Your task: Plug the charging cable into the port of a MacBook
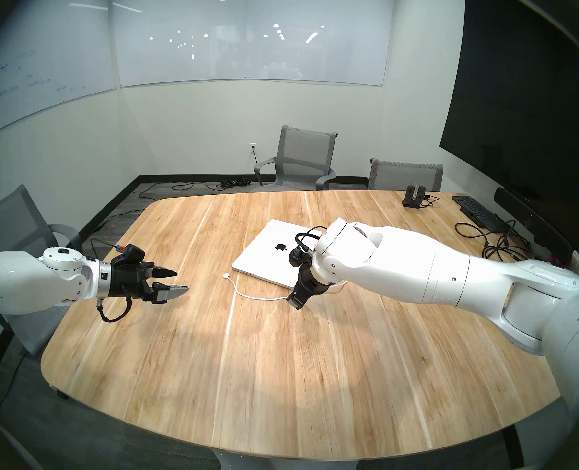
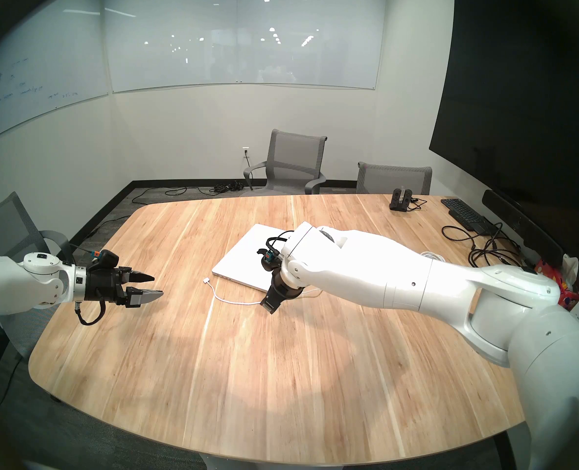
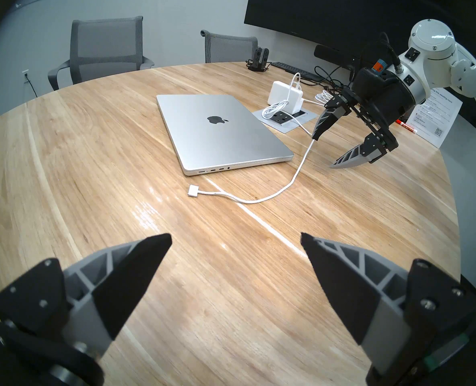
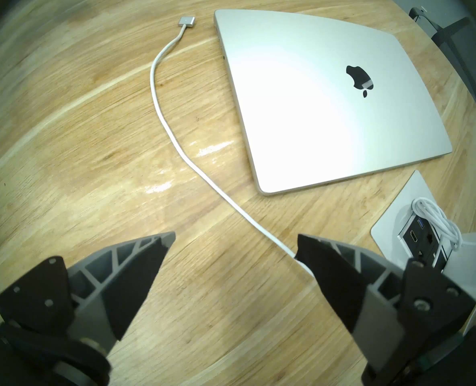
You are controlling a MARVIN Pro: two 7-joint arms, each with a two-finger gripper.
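Pale wood worktop (image 1: 281,374) fills a meeting room with whiteboards and grey chairs; its near half is bare. Left gripper (image 1: 176,281) hangs above the left edge of the worktop, tilted somewhat downward and aimed toward the centre, jaws spread wide and holding nothing; likely parked as a standby or ready to steady the laptop. Right gripper (image 3: 324,151) is pitched steeply down over the middle of the worktop, jaws likewise spread and empty; in the right wrist view the cord runs under one finger, but contact cannot be confirmed. Charging cable (image 3: 262,200) lies slack on the wood, curving from the right gripper toward its flat plug (image 3: 192,193), which rests just beside the port edge of the MacBook (image 3: 220,132), apart from it and not inserted. MacBook lies closed, logo up, ports facing the left arm. Judgement: plug is staged near the ports so only a short slide is needed; grasp not yet made. Beyond the MacBook, a white power adapter (image 3: 285,95) stands at a recessed socket panel (image 3: 284,119) with a coiled white cable (image 3: 273,109).
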